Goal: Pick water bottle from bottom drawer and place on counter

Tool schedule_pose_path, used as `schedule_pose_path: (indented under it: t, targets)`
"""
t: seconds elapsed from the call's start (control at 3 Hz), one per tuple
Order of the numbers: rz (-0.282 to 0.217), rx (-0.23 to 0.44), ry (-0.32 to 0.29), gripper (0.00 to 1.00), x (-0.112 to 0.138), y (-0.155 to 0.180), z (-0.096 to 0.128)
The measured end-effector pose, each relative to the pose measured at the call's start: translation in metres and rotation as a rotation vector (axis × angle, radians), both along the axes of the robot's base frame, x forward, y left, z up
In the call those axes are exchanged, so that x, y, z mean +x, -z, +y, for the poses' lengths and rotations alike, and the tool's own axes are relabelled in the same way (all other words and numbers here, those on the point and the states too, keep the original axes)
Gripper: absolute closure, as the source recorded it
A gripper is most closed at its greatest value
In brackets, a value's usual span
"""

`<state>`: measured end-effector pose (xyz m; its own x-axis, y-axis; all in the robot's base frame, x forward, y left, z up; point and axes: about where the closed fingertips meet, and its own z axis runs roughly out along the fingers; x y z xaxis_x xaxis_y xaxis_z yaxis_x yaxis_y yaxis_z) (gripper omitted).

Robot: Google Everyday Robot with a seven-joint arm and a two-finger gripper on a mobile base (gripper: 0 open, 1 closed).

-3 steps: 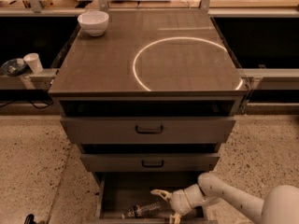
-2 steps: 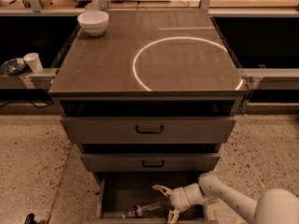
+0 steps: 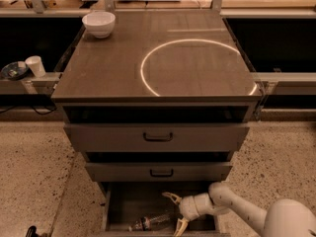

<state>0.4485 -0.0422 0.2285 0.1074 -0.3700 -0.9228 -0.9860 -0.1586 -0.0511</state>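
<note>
The water bottle lies on its side on the dark floor of the open bottom drawer, cap toward the left. My gripper is inside the drawer just right of the bottle. Its two curved pale fingers are spread open, one above and one below the bottle's right end, and hold nothing. The white arm reaches in from the lower right. The counter is the dark wood-grain cabinet top above, with a bright thin white ring on its right half.
A white bowl sits at the counter's far left corner. A white paper cup stands on a ledge to the left. Two wider drawer fronts with black handles jut out above the bottom drawer. Speckled floor lies on both sides.
My gripper has moved down and a little toward the back of the drawer, deeper toward the bottle's right end, with fingers still spread. The bottle has not moved.
</note>
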Motion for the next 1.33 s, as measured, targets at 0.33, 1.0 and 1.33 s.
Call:
schedule_pose_path:
  t: [0.33,1.0,1.33]
  targets:
    - [0.010,-0.037,0.025,0.14,0.008,0.013,0.001]
    - [0.026,-0.056,0.045,0.49,0.020,0.024,0.003]
    - [0.027,-0.063,0.039,0.47,0.025,0.029,0.007]
